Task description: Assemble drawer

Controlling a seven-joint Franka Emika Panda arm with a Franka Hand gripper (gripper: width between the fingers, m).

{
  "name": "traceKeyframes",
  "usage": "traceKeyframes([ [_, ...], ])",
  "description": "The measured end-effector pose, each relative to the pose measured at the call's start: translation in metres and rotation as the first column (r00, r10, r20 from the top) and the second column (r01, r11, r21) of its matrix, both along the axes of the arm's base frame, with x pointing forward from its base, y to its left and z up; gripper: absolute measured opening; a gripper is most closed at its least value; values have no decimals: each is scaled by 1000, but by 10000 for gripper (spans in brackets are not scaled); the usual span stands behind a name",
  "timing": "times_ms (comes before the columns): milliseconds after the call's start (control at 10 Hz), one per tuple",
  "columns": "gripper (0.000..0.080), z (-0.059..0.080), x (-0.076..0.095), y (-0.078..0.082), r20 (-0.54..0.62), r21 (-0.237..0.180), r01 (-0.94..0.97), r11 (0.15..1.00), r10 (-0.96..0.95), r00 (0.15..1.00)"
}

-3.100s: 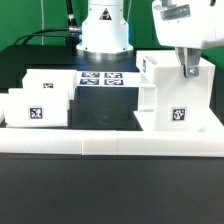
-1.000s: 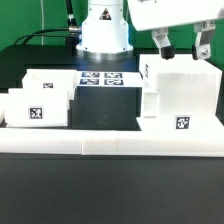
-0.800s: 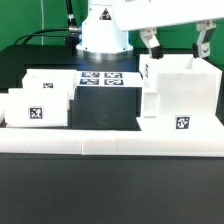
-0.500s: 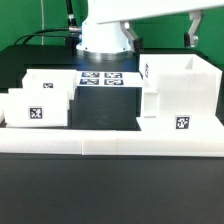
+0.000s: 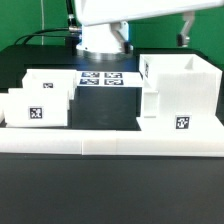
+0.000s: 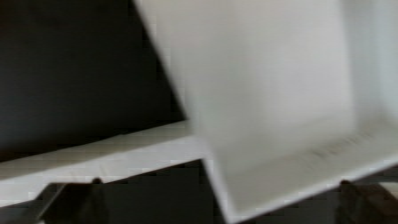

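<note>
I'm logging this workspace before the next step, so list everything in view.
housing: 1, white, exterior view's right, open top
rear tray: 1, white, exterior view's left
front tray: 1, white, exterior view's left, just ahead of the rear one
marker board: 1, white with black tags, centre back
border rail: 1, white, along the front
table: 1, black
robot base: 1, white, centre back
gripper: 1, open, above the housing

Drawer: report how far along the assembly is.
Not done yet: the housing stands at the exterior view's right, open side up. In hand: nothing; the gripper is open and empty above it. Left: the front tray and rear tray sit outside at the exterior view's left, neither inserted.
</note>
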State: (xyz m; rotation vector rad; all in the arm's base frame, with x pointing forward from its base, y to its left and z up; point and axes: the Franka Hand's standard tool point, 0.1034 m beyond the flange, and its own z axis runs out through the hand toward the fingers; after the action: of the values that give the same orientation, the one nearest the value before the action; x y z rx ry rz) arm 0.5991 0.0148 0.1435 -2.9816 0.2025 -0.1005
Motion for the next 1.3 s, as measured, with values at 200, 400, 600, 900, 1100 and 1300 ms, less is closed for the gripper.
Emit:
traceKeyframes([
  [200,649,-2,-15,-37,-4,-20,-21,1000,21,1000],
  [400,649,-14,-22,-70,2,-18,-121,993,121,993],
  [600,649,-13,-21,-62,-3,-14,-83,996,83,997],
  [900,649,-21,-28,-74,-5,-17,-156,988,156,988],
  [1100,649,-40,-47,-84,-9,-38,-189,981,189,982],
  [1300,649,-64,-65,-94,-8,-72,-201,977,201,979],
])
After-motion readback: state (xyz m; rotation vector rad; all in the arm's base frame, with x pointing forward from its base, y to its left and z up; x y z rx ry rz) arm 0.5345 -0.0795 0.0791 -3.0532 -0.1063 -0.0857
